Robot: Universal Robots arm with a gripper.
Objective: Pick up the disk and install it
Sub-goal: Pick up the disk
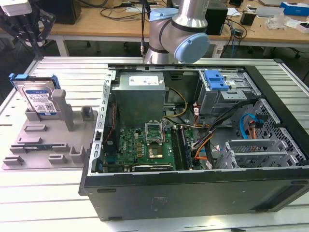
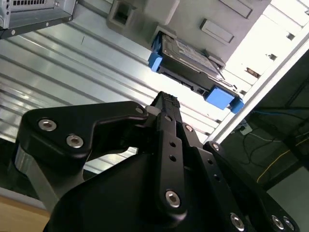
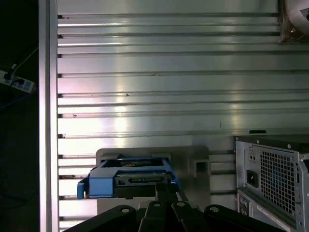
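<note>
The disk (image 1: 38, 98) is a silver hard drive with a white-and-blue label and blue carrier rails. It stands on edge in a grey fixture (image 1: 50, 142) at the exterior view's left. Both wrist views also show the disk (image 2: 188, 52) (image 3: 129, 178), with its blue rail ends sticking out. My black gripper (image 1: 28, 33) hangs above the disk and apart from it, at the top left corner of the exterior view. In both wrist views the gripper (image 2: 166, 100) (image 3: 164, 187) has its fingers closed together with nothing between them, pointing toward the disk.
An open computer case (image 1: 193, 193) lies right of the fixture, with a grey power supply box (image 1: 140, 94), a motherboard (image 1: 145, 145) and a drive cage with a blue latch tab (image 1: 215, 79). The slatted metal table (image 1: 58, 193) carries everything. Workbenches stand behind.
</note>
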